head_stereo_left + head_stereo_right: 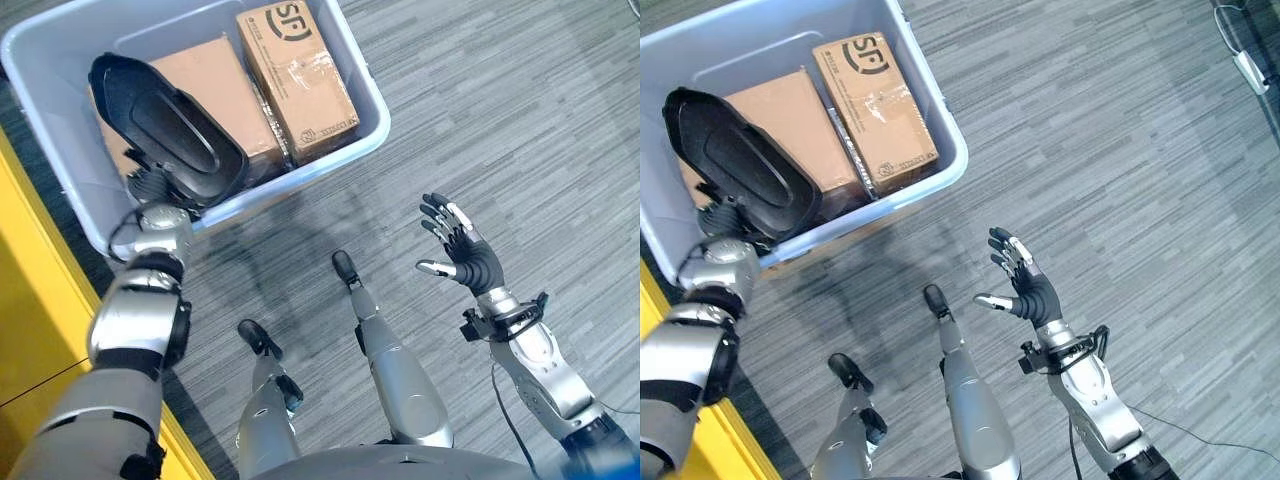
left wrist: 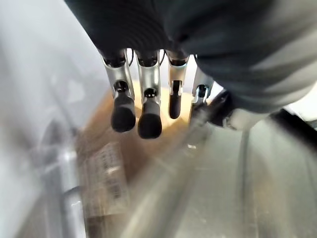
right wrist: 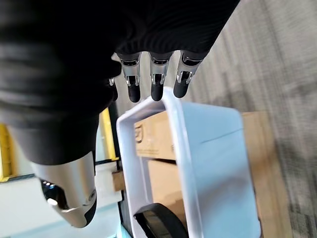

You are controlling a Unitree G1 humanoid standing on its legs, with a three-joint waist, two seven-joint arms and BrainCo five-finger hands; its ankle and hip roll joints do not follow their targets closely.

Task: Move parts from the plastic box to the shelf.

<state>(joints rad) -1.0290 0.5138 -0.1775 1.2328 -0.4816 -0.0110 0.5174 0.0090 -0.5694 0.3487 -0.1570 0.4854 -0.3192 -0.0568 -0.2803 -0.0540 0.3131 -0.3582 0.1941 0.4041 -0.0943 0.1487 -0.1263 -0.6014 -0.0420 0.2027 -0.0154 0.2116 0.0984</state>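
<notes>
1. While you look down through the head camera, you see the plastic box on top of a cardboard box on the grey striped floor, ahead and to the robot's left.
2. You find two cardboard cartons lying side by side in the box: a narrow carton toward its right wall and a wider carton beside it.
3. You see the black part, a long, dished plastic shell, lying tilted across the wider carton, with its lower end over the near-left wall of the box.
4. Your left hand sits at that lower end of the black part, right at the box rim. From the head views its fingers are tucked under the part, and in the left wrist view the fingers hang fairly straight beside something dark, so you cannot tell whether they grip it.
5. Your right hand is raised over bare floor, well apart from the box, with fingers spread and thumb out, holding nothing.
6. You also have a yellow surface running along the robot's left side, next to the box.
</notes>
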